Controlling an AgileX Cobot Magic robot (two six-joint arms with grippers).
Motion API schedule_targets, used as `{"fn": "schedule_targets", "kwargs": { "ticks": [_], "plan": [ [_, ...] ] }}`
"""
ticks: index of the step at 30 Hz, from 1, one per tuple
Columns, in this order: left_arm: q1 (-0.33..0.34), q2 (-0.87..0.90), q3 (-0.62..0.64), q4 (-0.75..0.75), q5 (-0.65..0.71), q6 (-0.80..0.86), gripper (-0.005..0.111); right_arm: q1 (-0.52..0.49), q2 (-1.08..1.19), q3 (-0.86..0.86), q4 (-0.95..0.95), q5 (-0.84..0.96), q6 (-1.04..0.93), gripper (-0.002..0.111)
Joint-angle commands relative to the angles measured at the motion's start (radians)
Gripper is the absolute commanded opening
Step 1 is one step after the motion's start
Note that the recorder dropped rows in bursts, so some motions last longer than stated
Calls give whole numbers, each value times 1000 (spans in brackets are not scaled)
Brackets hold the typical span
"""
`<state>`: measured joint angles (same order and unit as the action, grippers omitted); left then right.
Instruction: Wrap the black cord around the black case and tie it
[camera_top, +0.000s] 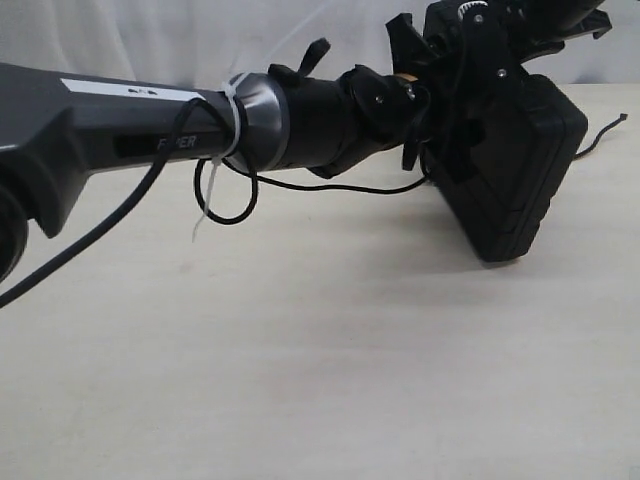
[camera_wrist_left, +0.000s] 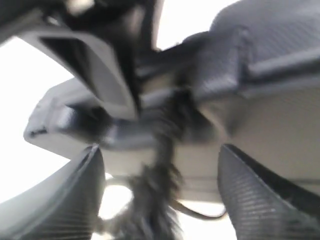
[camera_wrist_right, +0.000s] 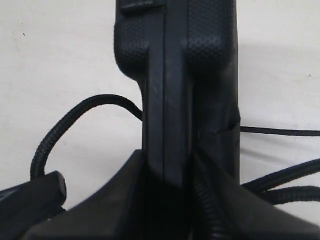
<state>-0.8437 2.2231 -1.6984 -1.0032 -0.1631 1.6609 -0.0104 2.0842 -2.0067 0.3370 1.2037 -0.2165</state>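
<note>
In the exterior view, one black case (camera_top: 520, 170) hangs tilted at the right, its lower corner down at the tabletop (camera_top: 320, 380); whether it touches cannot be told. Two arms meet at it. The left arm (camera_top: 120, 130) reaches across from the left, and the right arm's dark head sits on the case's upper edge. The black cord (camera_top: 598, 133) shows as one thin end lying on the tabletop just past the case's right side. One more thin black strand runs from the case leftward under the left arm. One smooth cable (camera_top: 100, 225) is bound to that arm by one white zip tie (camera_top: 235, 115).

In the left wrist view, which is blurred, the two left fingers (camera_wrist_left: 260, 200) stand spread wide. The cord's frayed tuft (camera_wrist_left: 155, 200) hangs in the gap between them, touching neither. The case (camera_wrist_left: 270, 45) fills the space beyond.

In the right wrist view, the two right fingers (camera_wrist_right: 117, 200) pinch a narrow part at the case's edge, one pressing each side of it. One braided loop of cord (camera_wrist_right: 65, 125) curves out on one side of the case. On the other side lie two thick strands and one thin line.
</note>
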Motion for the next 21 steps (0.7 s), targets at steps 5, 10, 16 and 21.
{"fn": "schedule_targets", "kwargs": {
  "ticks": [5,10,16,21],
  "plan": [
    [6,-80,99,-5,-35,13,62,1,13,13,-6,17,-9,4],
    [27,-76,123,-5,-38,13,57,1,13,13,-6,17,-9,4],
    [30,-60,123,114,-29,13,17,1,13,13,-6,17,-9,4],
    [28,-17,98,181,-26,11,1,1,13,13,-6,17,-9,4]
  ]
}}
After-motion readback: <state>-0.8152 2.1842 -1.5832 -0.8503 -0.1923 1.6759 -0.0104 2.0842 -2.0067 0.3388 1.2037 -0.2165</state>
